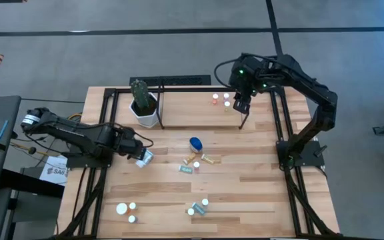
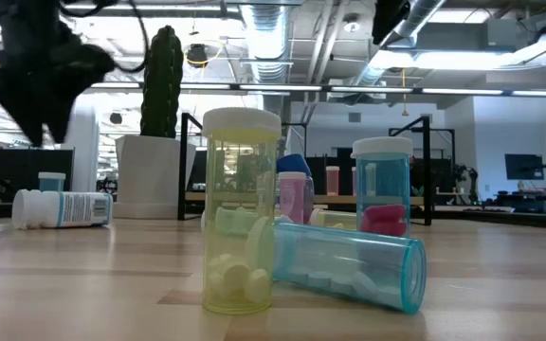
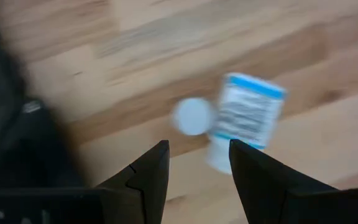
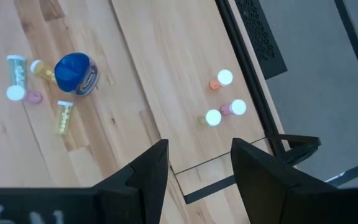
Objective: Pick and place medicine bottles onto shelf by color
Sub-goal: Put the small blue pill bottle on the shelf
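My left gripper stands partly open and points down over the table's left part. Below it a white medicine bottle with a blue-and-white label lies on its side, next to a round white cap. In the low view that white bottle lies before a small teal one. My right gripper hangs open, high over the shelf at the far side. Three white-capped bottles stand upright on the shelf board below it.
A blue rounded bottle and small amber, pink and teal ones lie mid-table. White bottles and teal ones sit near the front edge. A potted cactus stands on the table just left of the shelf, by a black post.
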Controlling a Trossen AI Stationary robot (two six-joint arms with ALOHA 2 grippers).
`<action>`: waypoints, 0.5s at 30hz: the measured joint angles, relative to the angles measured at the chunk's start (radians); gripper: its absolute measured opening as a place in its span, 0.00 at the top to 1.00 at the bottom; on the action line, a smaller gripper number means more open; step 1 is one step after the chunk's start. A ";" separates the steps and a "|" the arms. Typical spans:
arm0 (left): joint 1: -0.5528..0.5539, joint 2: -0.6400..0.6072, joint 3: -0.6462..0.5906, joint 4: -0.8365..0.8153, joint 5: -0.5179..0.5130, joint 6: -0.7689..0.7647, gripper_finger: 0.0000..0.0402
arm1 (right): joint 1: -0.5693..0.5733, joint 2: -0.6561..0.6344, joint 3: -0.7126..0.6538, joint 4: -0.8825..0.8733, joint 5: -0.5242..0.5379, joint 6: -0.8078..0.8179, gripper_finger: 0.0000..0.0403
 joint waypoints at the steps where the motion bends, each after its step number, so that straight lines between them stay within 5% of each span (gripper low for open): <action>1: 0.000 -0.001 0.000 -0.010 -0.003 -0.010 0.62 | -0.005 0.000 0.000 0.000 0.000 -0.002 0.51; 15: 0.000 0.035 -0.001 0.044 -0.052 -0.018 0.55 | -0.043 0.000 0.000 0.006 0.000 -0.025 0.51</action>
